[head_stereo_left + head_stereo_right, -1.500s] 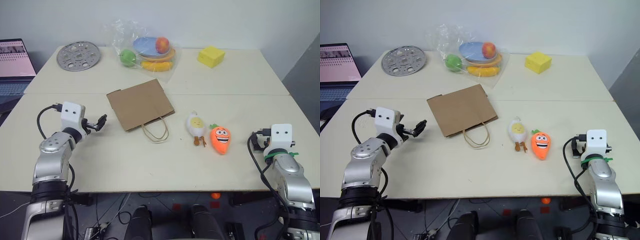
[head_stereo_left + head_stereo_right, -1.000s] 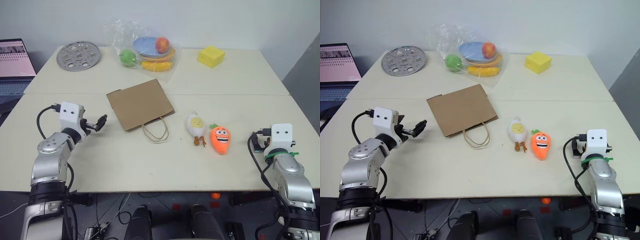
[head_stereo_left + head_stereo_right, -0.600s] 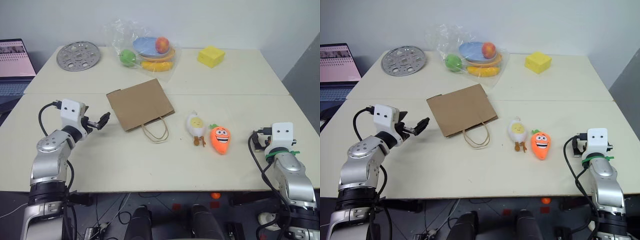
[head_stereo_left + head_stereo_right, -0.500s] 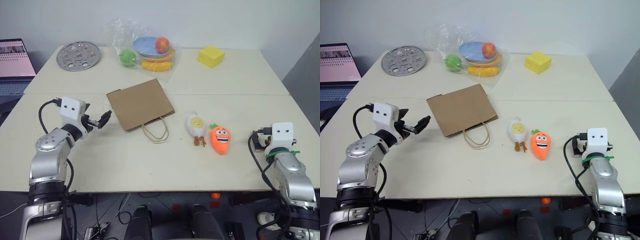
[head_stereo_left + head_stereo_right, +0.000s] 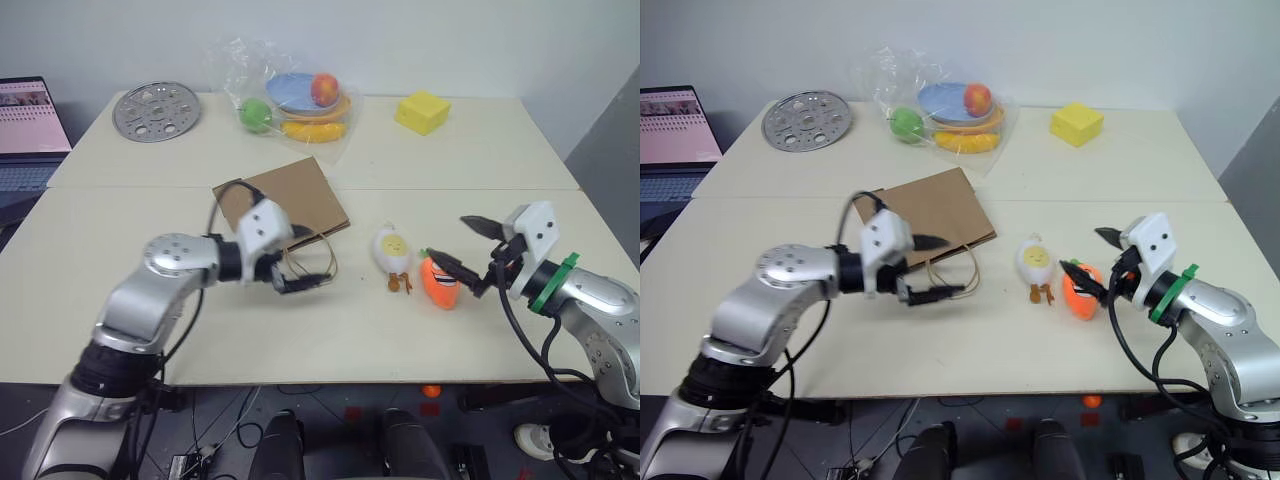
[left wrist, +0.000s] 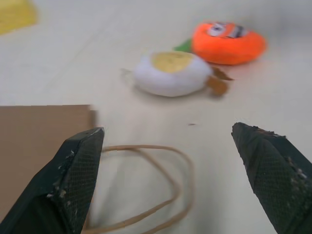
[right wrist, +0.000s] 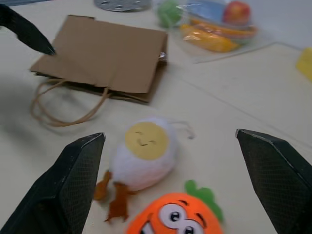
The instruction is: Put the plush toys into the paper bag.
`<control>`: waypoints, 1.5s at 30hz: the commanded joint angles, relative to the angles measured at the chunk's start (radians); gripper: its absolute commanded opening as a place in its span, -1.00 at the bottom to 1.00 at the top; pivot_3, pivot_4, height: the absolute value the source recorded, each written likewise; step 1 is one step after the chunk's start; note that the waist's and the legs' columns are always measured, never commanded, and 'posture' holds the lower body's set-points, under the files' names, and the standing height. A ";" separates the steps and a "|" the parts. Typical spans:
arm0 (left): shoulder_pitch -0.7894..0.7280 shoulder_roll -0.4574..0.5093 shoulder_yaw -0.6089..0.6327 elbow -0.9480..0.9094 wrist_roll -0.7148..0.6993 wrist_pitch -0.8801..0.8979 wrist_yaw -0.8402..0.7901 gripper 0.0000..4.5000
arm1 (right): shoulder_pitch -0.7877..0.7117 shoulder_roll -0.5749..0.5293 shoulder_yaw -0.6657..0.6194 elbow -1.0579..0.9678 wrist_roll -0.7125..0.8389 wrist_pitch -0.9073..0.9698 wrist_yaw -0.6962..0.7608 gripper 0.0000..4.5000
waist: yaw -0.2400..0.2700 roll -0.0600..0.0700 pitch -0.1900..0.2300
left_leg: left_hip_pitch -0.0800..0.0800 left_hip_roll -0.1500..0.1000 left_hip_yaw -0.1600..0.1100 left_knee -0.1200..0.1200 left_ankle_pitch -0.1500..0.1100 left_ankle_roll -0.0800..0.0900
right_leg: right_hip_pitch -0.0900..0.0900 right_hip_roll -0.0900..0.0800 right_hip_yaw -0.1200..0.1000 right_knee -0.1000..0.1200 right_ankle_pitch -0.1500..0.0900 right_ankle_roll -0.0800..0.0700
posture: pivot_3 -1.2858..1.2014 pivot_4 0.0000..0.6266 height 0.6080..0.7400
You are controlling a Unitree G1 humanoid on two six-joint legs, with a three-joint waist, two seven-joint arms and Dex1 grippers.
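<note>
Egg toy: the white egg toy (image 5: 392, 250) lies on the table (image 5: 480, 160), right of centre in the left eye view, feet toward me, not held.
Carrot toy: the orange carrot toy (image 5: 438, 279) lies just beside the egg toy, on its right, face up, also free.
Paper bag: the paper bag (image 5: 300, 200) lies flat at the centre of the frame, and its cord handles (image 5: 312, 262) spread on the table toward the lower edge. Its mouth looks closed.
Right tool: my right tool (image 5: 467, 248) is spread wide and empty. It hangs at the right of the frame, near the carrot toy, with the lower finger close to the toy; I cannot tell if it touches.
Left tool: my left tool (image 5: 298, 258) is also spread wide and empty, over the handles at the near edge of the bag.
Step in hand: I judge both arms are approaching, the left for the bag's mouth, the right for a toy.
How to do it well: I think the left tool should pinch one handle or one lip only and lift, so the mouth opens. The right tool should come down with the carrot toy's body between its fingers and squeeze the middle, not the green top.
Risk: the flat bag may slide, or both paper layers get pinched together.
Other things: the yellow block (image 5: 421, 112) and the bag of fruit (image 5: 292, 100) stay at the upper part of the frame, well apart.
</note>
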 commanded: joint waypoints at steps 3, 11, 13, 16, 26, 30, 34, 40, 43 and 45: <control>-0.016 -0.015 -0.053 0.064 0.057 -0.042 -0.035 0.99 | -0.017 -0.007 -0.013 -0.072 0.003 0.017 -0.047 1.00 | -0.001 0.000 0.000 | -0.001 0.000 0.000 0.000 0.000 0.000 | 0.000 0.000 0.000 -0.002 0.000 -0.001 | 0.03 -0.52 1.00; -0.003 -0.043 -0.043 0.188 0.045 -0.050 -0.097 0.99 | 0.010 0.015 -0.060 -0.193 0.085 0.112 -0.129 1.00 | 0.006 0.000 0.000 | -0.004 0.000 -0.001 0.000 0.000 0.000 | -0.001 0.000 -0.001 -0.005 0.002 0.000 | 0.03 -0.52 1.00; -0.010 -0.060 -0.019 0.190 0.003 -0.008 -0.111 0.99 | 0.014 0.013 -0.058 -0.202 0.084 0.118 -0.142 1.00 | 0.007 0.000 0.000 | -0.004 0.000 -0.001 0.000 0.000 0.000 | -0.001 0.000 -0.001 -0.006 0.002 0.000 | 0.03 -0.52 1.00; -0.010 -0.049 -0.032 0.181 -0.022 0.033 -0.163 0.99 | 0.019 0.011 -0.057 -0.205 0.083 0.122 -0.161 1.00 | 0.009 0.000 0.000 | -0.004 0.000 -0.001 0.000 0.000 0.000 | -0.001 0.000 -0.001 -0.006 0.002 0.000 | 0.03 -0.52 1.00; -0.043 -0.079 -0.089 0.254 0.059 -0.023 -0.199 0.99 | -0.002 0.012 -0.074 -0.214 0.109 0.144 -0.199 1.00 | 0.014 0.000 0.000 | -0.004 0.000 -0.001 0.000 0.000 0.000 | -0.001 0.000 -0.001 -0.006 0.002 0.000 | 0.03 -0.52 1.00; -0.050 -0.085 -0.086 0.261 0.057 -0.028 -0.223 0.71 | -0.005 0.005 -0.074 -0.208 0.103 0.138 -0.195 1.00 | 0.014 0.000 0.000 | -0.004 0.000 -0.001 0.000 0.000 0.000 | -0.001 0.000 -0.001 -0.005 0.002 -0.001 | 0.03 -0.52 1.00; -0.061 -0.093 -0.075 0.277 0.059 -0.026 -0.217 0.16 | -0.010 0.004 -0.073 -0.201 0.101 0.137 -0.196 1.00 | 0.014 0.000 0.000 | -0.004 0.000 -0.001 0.000 0.000 0.000 | -0.001 0.000 -0.001 -0.005 0.003 -0.002 | 0.03 -0.52 1.00; -0.074 -0.094 -0.085 0.309 0.086 -0.046 -0.214 -0.68 | -0.019 0.002 -0.064 -0.195 0.091 0.128 -0.193 1.00 | 0.015 0.000 0.000 | -0.004 0.000 -0.001 0.000 0.000 0.000 | -0.001 0.000 -0.001 -0.005 0.003 -0.001 | 0.03 -0.52 1.00; -0.095 -0.106 -0.060 0.326 0.072 -0.035 -0.212 -0.98 | -0.014 -0.001 -0.063 -0.195 0.085 0.123 -0.190 1.00 | 0.016 0.000 0.000 | -0.004 0.000 -0.001 0.000 0.000 0.000 | -0.001 0.000 -0.001 -0.005 0.003 -0.002 | 0.03 -0.52 1.00; -0.127 -0.104 -0.026 0.330 0.036 -0.001 -0.222 -0.98 | -0.010 -0.003 -0.064 -0.201 0.082 0.123 -0.188 1.00 | 0.019 0.000 0.000 | -0.004 0.000 -0.001 0.001 0.000 0.000 | -0.001 0.000 -0.001 -0.005 0.003 -0.002 | 0.03 -0.52 1.00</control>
